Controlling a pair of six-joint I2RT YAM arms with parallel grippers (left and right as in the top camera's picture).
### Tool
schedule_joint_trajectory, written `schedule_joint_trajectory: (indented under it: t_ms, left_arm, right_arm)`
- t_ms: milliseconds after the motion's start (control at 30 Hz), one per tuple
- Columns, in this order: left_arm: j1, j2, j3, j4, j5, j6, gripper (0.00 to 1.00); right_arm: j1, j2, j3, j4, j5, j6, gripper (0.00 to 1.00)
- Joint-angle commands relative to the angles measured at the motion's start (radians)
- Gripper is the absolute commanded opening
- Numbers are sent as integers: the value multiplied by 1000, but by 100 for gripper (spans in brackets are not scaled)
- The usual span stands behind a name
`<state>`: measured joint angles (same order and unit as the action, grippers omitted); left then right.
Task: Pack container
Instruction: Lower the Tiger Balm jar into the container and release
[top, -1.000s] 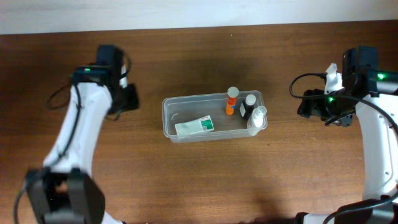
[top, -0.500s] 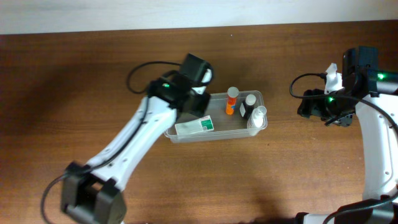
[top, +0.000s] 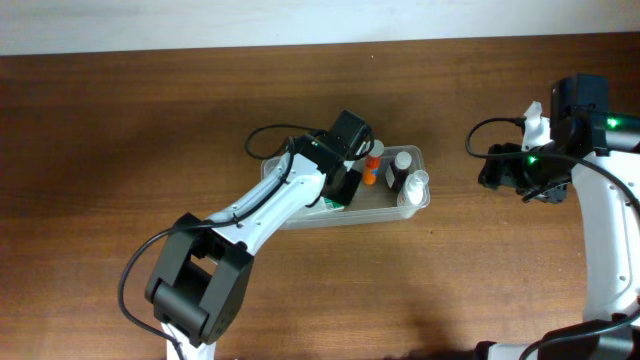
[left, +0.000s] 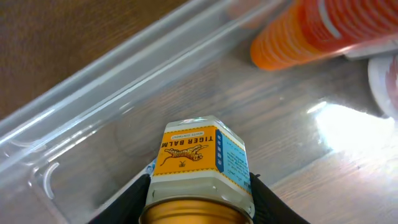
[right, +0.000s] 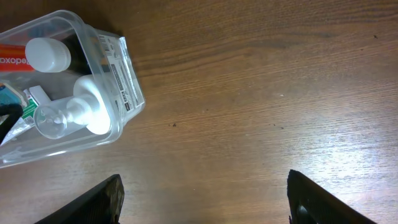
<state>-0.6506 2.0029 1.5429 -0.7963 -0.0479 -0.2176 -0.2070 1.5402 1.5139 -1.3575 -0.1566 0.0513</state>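
Observation:
The container is a clear plastic tub at the table's middle; it also shows in the left wrist view and the right wrist view. My left gripper is inside it, shut on a Tiger Balm jar with a gold lid, just above the tub floor. An orange bottle, a dark bottle with a white cap and a clear pump bottle stand at its right end. My right gripper is open and empty, right of the tub.
A green and white box lies in the tub, mostly hidden under my left arm. Bare wooden table lies between the tub and my right gripper.
My left arm has swung from the table's left side over to the container and reached into it. The right arm has not moved.

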Motion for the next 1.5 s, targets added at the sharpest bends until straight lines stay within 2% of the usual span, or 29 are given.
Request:
schedule_joint_trajectory:
  t_ms: [0,100,200,400,767,967,1167,1267,1333,1467]
  left_arm:
    - [-2,-5,5,0,18,-221,21]
    - [-3,-5,4,0,109,-356,21]
    - [-8,-5,4,1,166,-436,21]
    - [-48,-5,4,0,167,-537,21]
    - [-58,-5,4,0,163,-848,17]
    - [-58,-4,4,3,131,-911,19]
    - [-58,-4,4,3,129,-901,56]
    - [-56,-4,4,3,121,-853,69]
    - [-48,-4,4,3,110,-817,74]
    - [-15,-17,5,-1,108,-696,74]
  right_arm:
    - [-2,0,-4,0,-9,-3,76]
    - [-2,0,-4,0,-9,-3,76]
    - [-2,0,-4,0,-9,-3,76]
    - [-2,0,-4,0,-9,-4,76]
    - [-2,0,-6,0,-9,-4,76]
    - [-2,0,-6,0,-9,-3,76]
    - [-2,0,-6,0,-9,-3,76]
    - [-2,0,-6,0,-9,-3,76]
    - [-2,0,-6,0,-9,-3,76]
    - [-2,0,-6,0,-9,-4,76]
